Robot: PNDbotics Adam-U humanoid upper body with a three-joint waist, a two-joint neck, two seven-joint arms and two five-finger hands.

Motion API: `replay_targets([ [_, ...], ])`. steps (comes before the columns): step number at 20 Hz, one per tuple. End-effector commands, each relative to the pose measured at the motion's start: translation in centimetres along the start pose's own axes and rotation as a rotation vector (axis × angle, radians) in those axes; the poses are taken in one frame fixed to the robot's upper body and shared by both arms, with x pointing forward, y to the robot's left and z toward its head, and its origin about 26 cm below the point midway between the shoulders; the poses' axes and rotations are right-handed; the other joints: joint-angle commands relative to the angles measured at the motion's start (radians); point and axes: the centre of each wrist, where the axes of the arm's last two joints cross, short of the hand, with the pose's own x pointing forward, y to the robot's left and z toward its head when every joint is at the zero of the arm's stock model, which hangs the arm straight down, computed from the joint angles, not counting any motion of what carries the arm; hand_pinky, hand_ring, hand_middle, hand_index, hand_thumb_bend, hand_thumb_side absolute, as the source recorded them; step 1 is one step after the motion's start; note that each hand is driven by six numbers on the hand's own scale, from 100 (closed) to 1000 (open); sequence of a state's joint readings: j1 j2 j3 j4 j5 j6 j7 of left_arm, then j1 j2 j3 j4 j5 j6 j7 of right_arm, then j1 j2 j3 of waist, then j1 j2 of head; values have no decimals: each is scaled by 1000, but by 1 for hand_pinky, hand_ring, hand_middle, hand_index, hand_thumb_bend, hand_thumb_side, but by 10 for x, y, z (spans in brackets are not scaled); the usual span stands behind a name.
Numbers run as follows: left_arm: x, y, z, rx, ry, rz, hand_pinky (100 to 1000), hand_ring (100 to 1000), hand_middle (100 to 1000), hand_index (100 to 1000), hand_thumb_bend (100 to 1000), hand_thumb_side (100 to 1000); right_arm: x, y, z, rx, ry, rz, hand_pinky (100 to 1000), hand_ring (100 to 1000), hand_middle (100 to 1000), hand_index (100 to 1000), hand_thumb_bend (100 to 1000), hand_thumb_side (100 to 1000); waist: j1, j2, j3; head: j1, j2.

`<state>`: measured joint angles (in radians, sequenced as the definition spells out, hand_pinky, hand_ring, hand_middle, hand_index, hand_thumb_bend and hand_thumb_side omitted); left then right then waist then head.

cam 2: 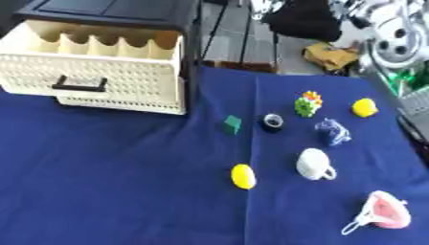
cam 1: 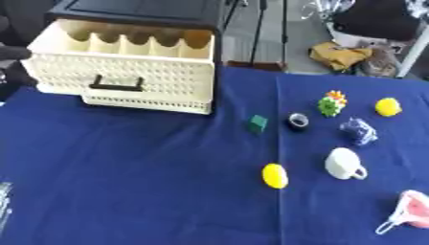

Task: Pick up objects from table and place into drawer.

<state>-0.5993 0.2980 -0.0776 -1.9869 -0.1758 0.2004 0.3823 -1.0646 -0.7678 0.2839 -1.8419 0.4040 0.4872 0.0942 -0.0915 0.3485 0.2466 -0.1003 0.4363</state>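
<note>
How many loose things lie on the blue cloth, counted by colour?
Yellow: 2, the oval one and the round one
Green: 2, the small block and the spiky toy
White: 1, the cup
Pink: 1, the item at the right edge
Dark blue: 1, the crumpled thing
Black: 1, the ring
Total: 8

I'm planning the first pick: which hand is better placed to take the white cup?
Probably the right. The white cup lies on the right half of the blue cloth, among the other small things, while the open drawer stands far left. Neither hand shows clearly, so this rests on side alone.
</note>
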Motion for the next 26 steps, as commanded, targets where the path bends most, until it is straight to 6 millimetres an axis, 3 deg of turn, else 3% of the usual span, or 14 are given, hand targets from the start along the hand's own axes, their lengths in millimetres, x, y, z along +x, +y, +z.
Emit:
replay_targets([
  [1,7,0,-4,-9,-32,13,474,627,756,887,100,1000,-5,-4,-12,-41,3,16,476,453,193,297,100,343,1,-16,13,-28,-23],
  [9,12,-1,-8,-10,-70,15,471,625,756,886,100,1000,-18,3,-36,-86,18,11,478,450,190,290,100,354,-34,33,92,-112,-53],
  [14,14,0,-11,1,-98,15,470,623,755,885,100,1000,-24,3,-47,-125,17,27,477,449,191,287,100,358,-58,66,140,-162,-89],
  [26,17,0,-14,15,-134,3,462,619,754,884,100,1000,-43,-14,-58,-226,13,-22,482,449,193,284,100,393,-114,127,229,-221,-160],
])
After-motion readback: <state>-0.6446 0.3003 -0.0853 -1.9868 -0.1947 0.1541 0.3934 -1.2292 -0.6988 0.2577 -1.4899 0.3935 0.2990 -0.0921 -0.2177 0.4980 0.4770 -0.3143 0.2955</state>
